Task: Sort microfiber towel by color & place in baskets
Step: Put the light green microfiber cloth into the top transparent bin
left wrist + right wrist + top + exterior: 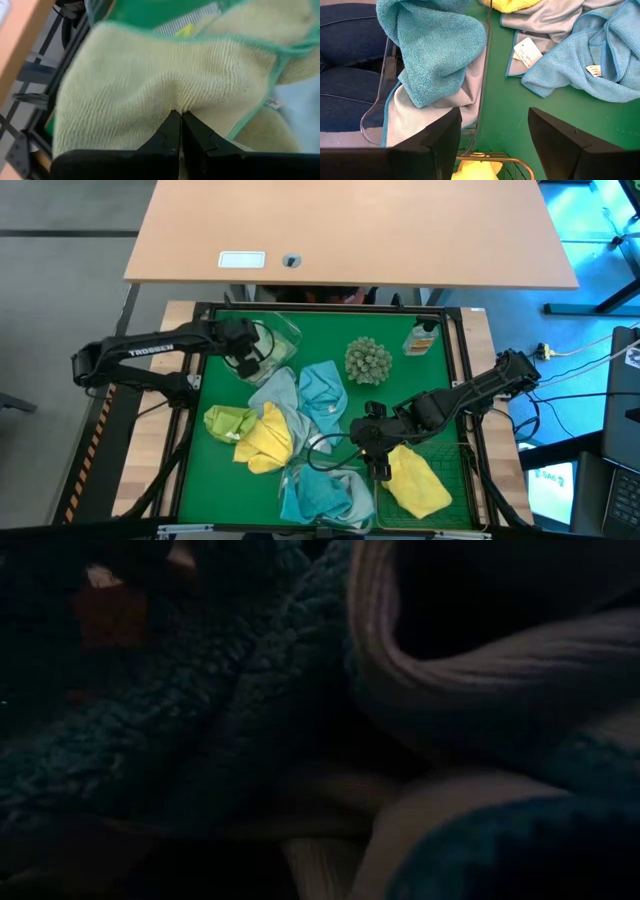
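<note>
Green matting covers the work table (225, 490) under the overhead camera, with a wooden desk beyond its far edge; on it the left gripper (247, 366) hangs over the clear tub at far left (285, 338), while the right gripper (380, 468) hovers near the front, between the clear tub at near centre (325, 515) holding teal cloths (320, 492) and the wire mesh basket at near right (445, 465) holding a yellow towel (415, 485). I count three baskets, and loose in the middle one lime green towel (228, 421), one yellow one (265, 440) and what look like two or three light blue ones (318, 392); that pile lies to the right and slightly nearer than the left gripper, which is the nearer arm to it, so I judge the coming reach goes that way. A spiky ball (368, 360) and a small bottle (421, 339) sit at the far side. From table height, dark teal fuzz fills most of the left half, with paler folds of cloth to the right. Over the left wrist, the fingers (172, 135) are pinched tight on a fold of a pale green towel (150, 80). Over the right wrist, the jaws stand wide apart and empty above bare green, teal cloth draped over the tub rim to one side, light blue towels ahead, and a person's jeans showing past the table edge
</note>
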`<action>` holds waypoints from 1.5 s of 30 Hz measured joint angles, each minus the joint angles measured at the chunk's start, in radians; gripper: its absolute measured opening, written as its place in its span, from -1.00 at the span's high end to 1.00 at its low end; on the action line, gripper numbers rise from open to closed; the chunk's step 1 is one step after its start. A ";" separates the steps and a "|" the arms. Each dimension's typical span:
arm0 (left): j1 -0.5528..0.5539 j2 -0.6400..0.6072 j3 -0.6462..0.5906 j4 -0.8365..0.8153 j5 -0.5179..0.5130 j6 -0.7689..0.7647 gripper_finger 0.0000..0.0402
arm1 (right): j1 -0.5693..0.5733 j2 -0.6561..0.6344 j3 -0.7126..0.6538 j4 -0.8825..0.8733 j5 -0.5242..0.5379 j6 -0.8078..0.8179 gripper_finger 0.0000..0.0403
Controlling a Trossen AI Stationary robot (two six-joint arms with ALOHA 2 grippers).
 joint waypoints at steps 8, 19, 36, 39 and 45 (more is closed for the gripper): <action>0.000 0.000 -0.073 0.087 0.000 0.000 0.96 | -0.001 0.000 0.000 0.001 0.018 0.000 -0.14; 0.000 0.008 -0.086 0.264 0.066 -0.002 0.97 | -0.001 0.000 0.000 0.002 0.049 0.000 -0.14; 0.000 0.008 -0.081 0.359 0.048 -0.098 0.60 | -0.001 0.000 0.000 0.003 0.091 0.000 -0.14; 0.000 0.008 -0.053 0.343 0.045 -0.098 0.51 | -0.001 0.000 0.000 0.002 0.091 0.000 -0.14; 0.000 -0.001 0.087 0.210 0.049 -0.053 0.47 | -0.001 0.000 0.000 0.003 0.091 0.000 -0.14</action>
